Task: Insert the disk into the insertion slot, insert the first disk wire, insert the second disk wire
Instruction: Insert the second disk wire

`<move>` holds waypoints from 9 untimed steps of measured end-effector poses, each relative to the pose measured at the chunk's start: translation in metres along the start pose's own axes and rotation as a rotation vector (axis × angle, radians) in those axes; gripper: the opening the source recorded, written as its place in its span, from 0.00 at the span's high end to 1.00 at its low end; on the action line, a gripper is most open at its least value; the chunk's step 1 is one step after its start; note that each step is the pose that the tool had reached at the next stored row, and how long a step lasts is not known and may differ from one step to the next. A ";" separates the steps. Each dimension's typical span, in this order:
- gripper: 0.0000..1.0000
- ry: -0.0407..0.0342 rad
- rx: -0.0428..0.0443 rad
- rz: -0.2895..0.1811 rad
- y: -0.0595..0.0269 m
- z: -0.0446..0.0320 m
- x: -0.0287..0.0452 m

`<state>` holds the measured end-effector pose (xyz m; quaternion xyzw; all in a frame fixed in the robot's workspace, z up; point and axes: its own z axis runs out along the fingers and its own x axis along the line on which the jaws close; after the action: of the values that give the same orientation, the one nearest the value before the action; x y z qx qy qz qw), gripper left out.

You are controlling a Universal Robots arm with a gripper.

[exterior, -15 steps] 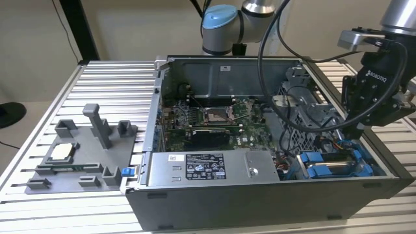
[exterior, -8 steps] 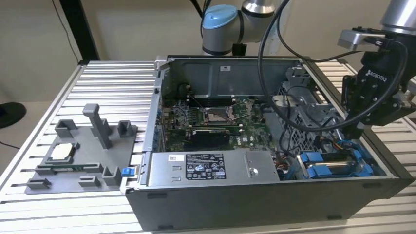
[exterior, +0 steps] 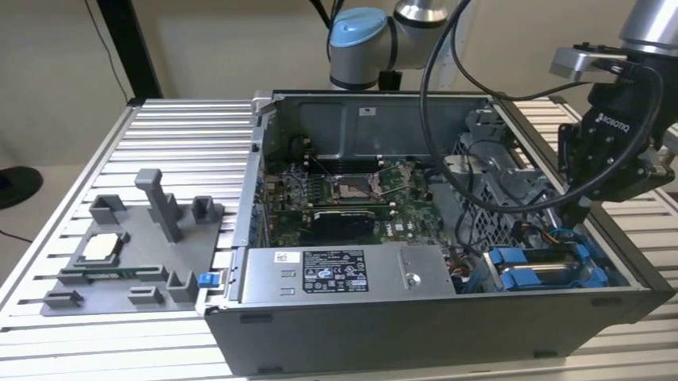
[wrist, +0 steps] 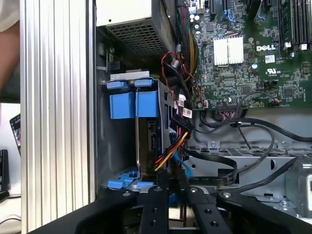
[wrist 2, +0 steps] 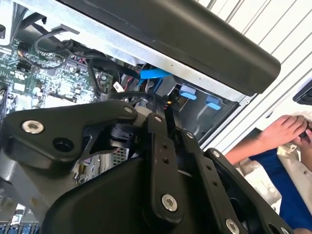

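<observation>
First wrist view: blue-framed rectangular metal disk

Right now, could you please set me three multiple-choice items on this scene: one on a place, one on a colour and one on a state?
1. The gripper hangs over: A the fixture tray; B the drive bay; C the power-supply box.
2. The carrier around the disk is: A red; B green; C blue.
3. The computer case is: A open; B closed by a panel; C upside down.
Answers: 1 B, it hangs above the bay at the exterior view's right. 2 C, blue plastic frames the drive in the first wrist view. 3 A, the motherboard lies exposed.
</observation>
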<state>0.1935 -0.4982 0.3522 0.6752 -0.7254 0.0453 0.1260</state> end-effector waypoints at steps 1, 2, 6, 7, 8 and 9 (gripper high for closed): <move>1.00 -0.0001 0.0000 0.000 0.0000 0.0000 -0.0001; 1.00 -0.0001 0.0000 0.000 0.0000 0.0000 -0.0001; 1.00 0.0000 0.0000 0.000 0.0003 -0.0008 0.0000; 1.00 -0.0025 0.0001 0.000 0.0011 -0.0014 0.0004; 1.00 -0.0081 0.0005 -0.001 0.0021 -0.0021 0.0010; 1.00 -0.0133 0.0009 -0.001 0.0033 -0.0032 0.0018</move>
<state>0.1905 -0.4989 0.3560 0.6760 -0.7257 0.0411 0.1209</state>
